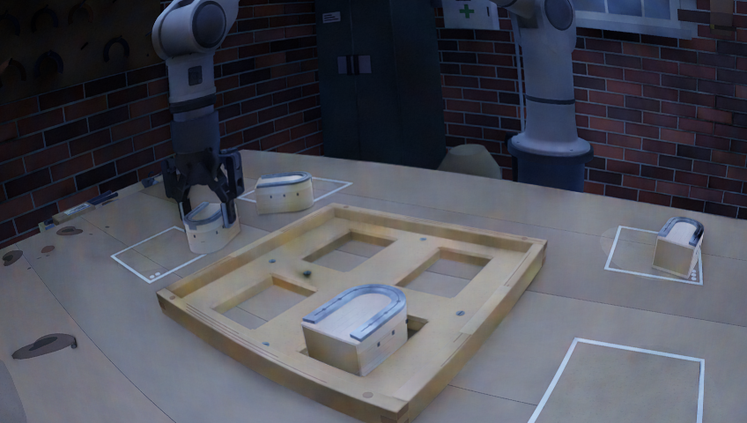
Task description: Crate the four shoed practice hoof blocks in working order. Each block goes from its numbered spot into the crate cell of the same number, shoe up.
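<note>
On the bench's left side a hoof block (210, 228) with a grey shoe on top sits at the right edge of a white-outlined spot (156, 253). A second block (283, 192) stands shoe up in the outlined spot behind it, and a third (679, 246) stands shoe up in the spot at the far right. The wooden crate (352, 299) lies in the middle, and a fourth block (357, 326) sits shoe up in its near cell while the other three cells are empty. My gripper (205, 212) has come straight down around the left block, and it is open, holding nothing.
The robot's pedestal (549, 157) stands at the bench's far edge, with a dark cabinet (380, 78) to its left. An empty outlined spot (624, 382) lies at the near right. Small tools (78, 208) lie along the left edge.
</note>
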Controlling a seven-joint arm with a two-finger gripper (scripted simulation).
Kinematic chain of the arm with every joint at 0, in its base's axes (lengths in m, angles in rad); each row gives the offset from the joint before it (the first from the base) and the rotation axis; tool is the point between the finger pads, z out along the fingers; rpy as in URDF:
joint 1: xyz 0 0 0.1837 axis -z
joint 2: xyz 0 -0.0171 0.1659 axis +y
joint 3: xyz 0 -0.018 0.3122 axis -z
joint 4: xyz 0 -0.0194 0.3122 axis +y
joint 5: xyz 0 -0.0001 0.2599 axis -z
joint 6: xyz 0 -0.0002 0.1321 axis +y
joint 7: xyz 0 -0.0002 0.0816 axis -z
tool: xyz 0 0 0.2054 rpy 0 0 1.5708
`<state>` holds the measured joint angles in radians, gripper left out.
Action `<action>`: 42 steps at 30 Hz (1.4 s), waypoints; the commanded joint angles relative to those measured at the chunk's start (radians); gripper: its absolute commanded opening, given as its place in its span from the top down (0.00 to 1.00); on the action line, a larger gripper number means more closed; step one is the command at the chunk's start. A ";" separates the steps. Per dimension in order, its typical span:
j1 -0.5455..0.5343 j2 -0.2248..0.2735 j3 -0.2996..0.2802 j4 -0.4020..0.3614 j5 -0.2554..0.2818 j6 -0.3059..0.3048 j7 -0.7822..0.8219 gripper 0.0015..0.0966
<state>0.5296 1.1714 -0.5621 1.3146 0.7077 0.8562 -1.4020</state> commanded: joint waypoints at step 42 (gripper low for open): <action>0.000 0.000 0.000 0.000 0.000 -0.001 0.000 0.86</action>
<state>0.5296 1.1710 -0.5623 1.3143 0.7078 0.8561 -1.4021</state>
